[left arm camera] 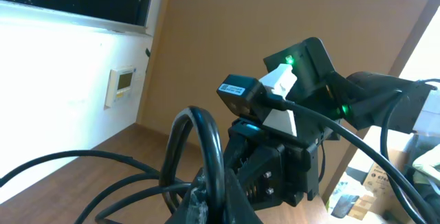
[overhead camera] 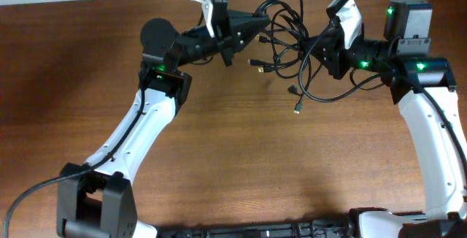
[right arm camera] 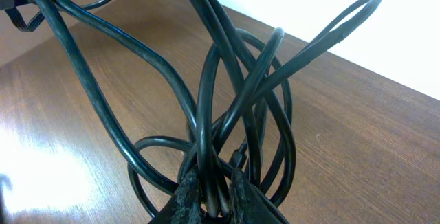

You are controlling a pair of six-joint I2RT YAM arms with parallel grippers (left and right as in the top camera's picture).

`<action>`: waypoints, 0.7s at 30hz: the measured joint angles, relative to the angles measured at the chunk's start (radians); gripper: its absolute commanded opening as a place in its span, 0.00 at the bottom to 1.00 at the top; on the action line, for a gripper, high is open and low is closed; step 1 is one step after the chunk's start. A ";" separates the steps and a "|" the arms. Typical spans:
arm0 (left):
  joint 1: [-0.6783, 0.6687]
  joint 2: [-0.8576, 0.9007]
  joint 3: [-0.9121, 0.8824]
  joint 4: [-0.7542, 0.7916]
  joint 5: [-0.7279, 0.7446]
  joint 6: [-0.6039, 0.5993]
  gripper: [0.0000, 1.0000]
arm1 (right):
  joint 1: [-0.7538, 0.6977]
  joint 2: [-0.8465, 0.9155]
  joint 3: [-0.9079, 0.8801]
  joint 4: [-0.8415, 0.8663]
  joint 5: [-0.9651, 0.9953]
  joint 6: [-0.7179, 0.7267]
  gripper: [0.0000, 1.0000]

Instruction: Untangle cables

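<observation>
The cables (overhead camera: 286, 41) are a tangle of thin black cords held up between my two grippers at the far middle of the table, with small plugs (overhead camera: 298, 108) dangling below. My left gripper (overhead camera: 261, 25) is shut on one strand at the tangle's left side; the cord (left arm camera: 210, 152) runs up between its fingers (left arm camera: 216, 200). My right gripper (overhead camera: 315, 48) is shut on several strands at the tangle's right side; in the right wrist view the loops (right arm camera: 234, 93) rise from its jaws (right arm camera: 214, 186).
The brown wooden table (overhead camera: 241, 165) lies under both arms. The left arm's base (overhead camera: 91, 201) stands at the front left, and the right arm (overhead camera: 430, 143) runs along the right edge. A white wall with a small panel (left arm camera: 124, 83) shows beyond the table.
</observation>
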 measured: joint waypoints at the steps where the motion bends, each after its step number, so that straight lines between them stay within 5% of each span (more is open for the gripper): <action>1: -0.003 0.000 0.000 0.003 -0.003 -0.002 0.00 | 0.000 0.000 0.000 0.000 -0.011 0.000 0.04; 7: -0.035 0.005 0.000 0.030 -0.013 -0.021 0.00 | 0.005 0.000 0.000 0.001 0.078 0.042 0.04; 15: 0.036 0.017 -0.003 0.155 0.050 -0.114 0.00 | 0.003 -0.006 0.002 -0.028 0.716 0.383 0.04; 21: 0.145 0.017 -0.003 0.157 0.104 -0.155 0.00 | -0.120 -0.006 0.002 -0.037 0.782 0.486 0.04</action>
